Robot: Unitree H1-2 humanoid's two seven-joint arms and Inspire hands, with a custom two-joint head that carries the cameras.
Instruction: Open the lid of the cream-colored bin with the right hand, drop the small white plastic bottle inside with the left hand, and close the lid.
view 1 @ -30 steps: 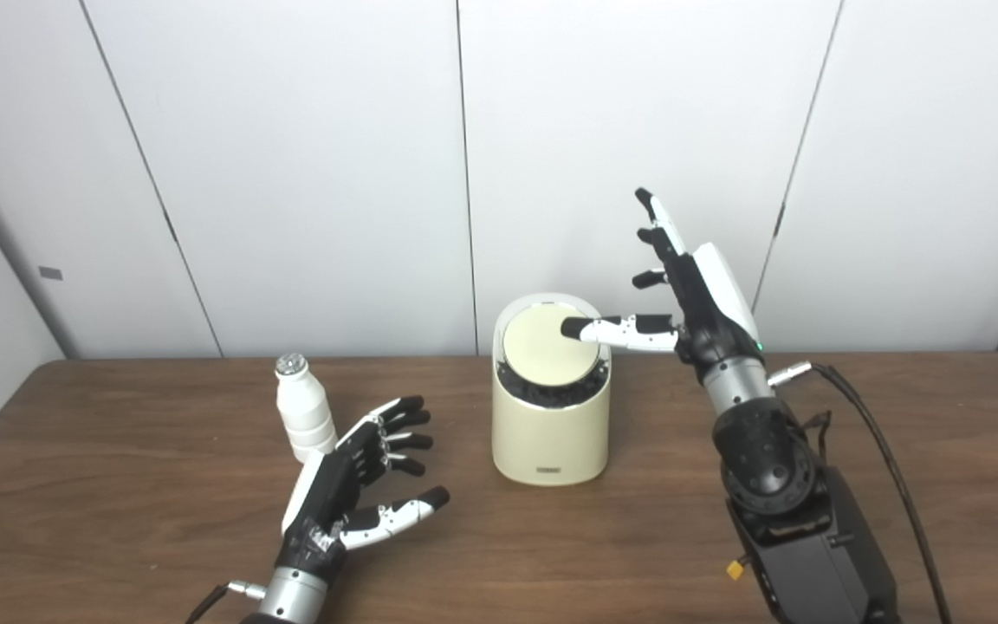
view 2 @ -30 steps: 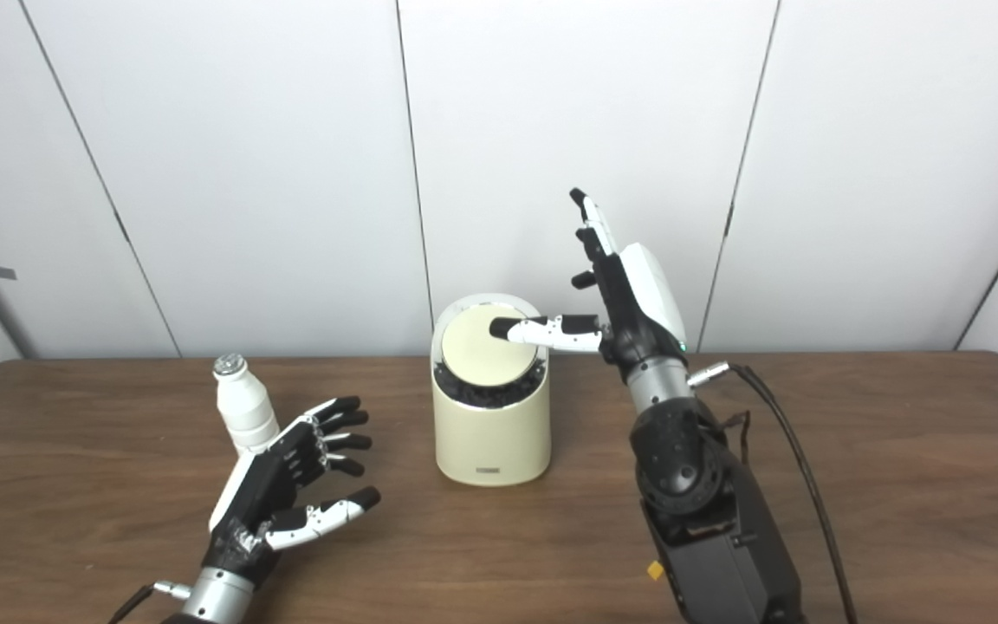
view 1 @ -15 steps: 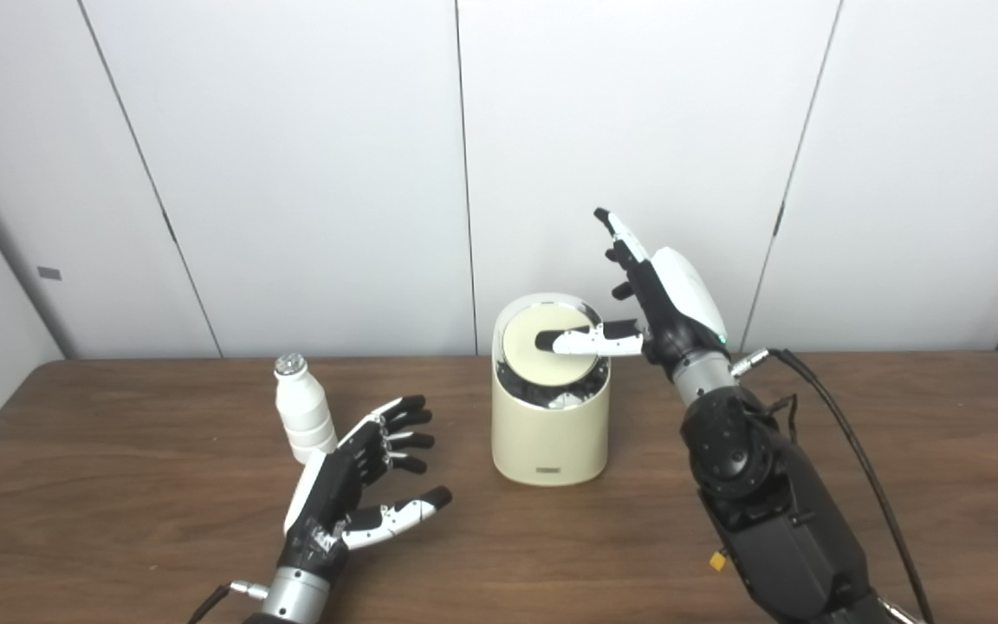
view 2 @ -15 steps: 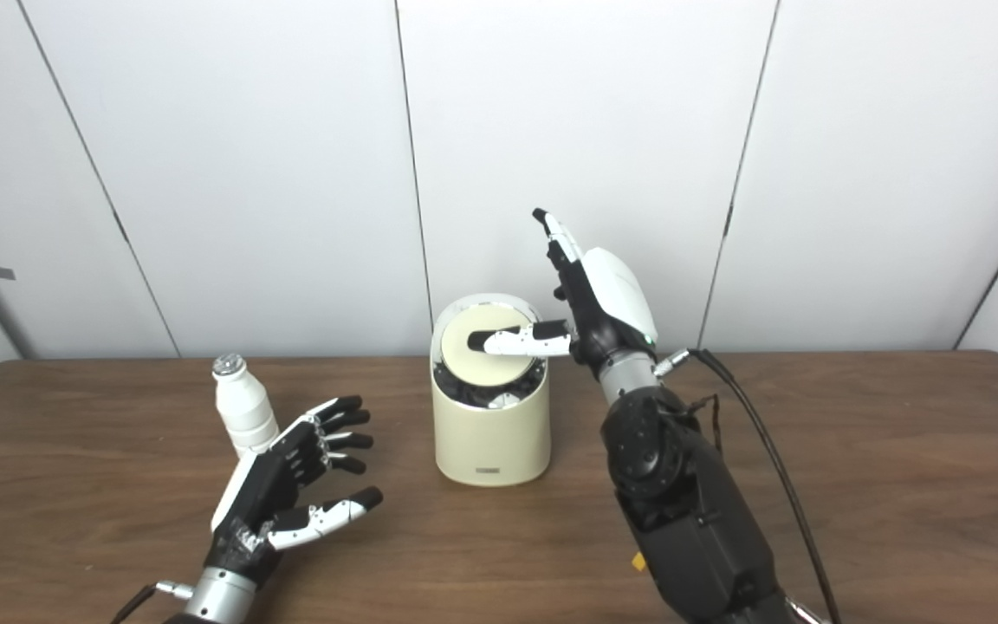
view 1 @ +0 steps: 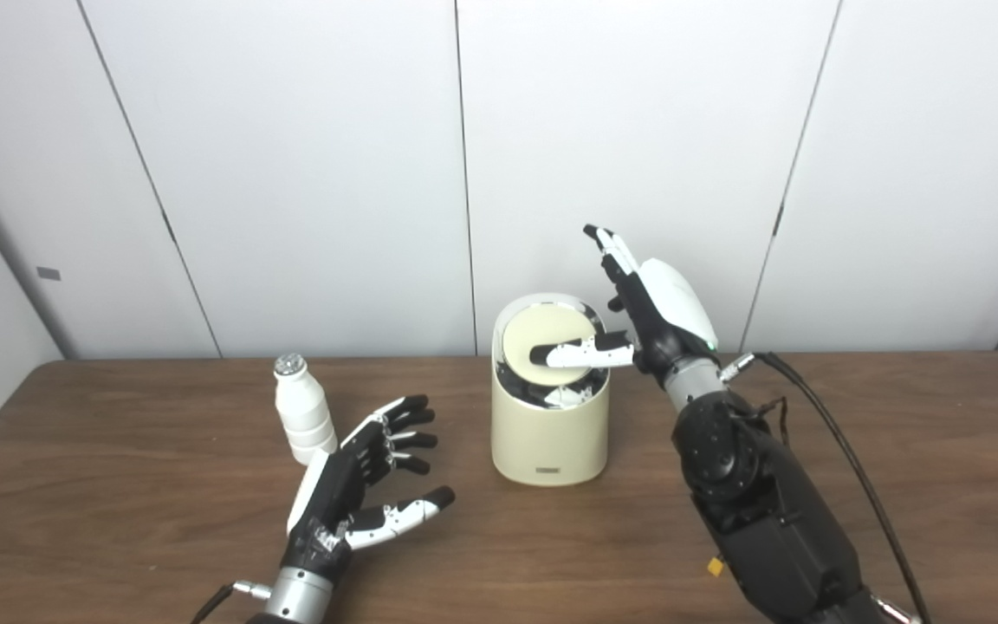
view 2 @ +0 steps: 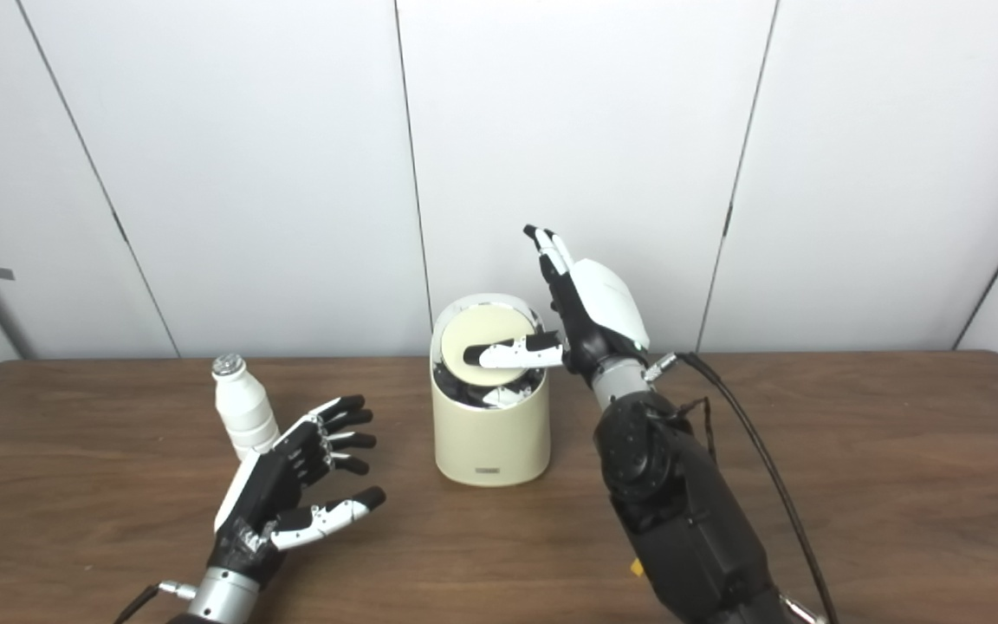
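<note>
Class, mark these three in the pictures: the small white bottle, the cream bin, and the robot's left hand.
small white bottle [view 1: 302, 422], left eye view, on its ribbed body.
cream bin [view 1: 549, 438], left eye view, on its front wall.
left hand [view 2: 272, 485], right eye view, on the palm.

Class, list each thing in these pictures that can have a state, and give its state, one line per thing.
bin: upright on the table.
lid: tilted, dark gap showing at its near edge.
bottle: upright, capped, not held.
left hand: open, fingers spread, beside the bottle.
right hand: open, thumb lying across the lid.
</note>
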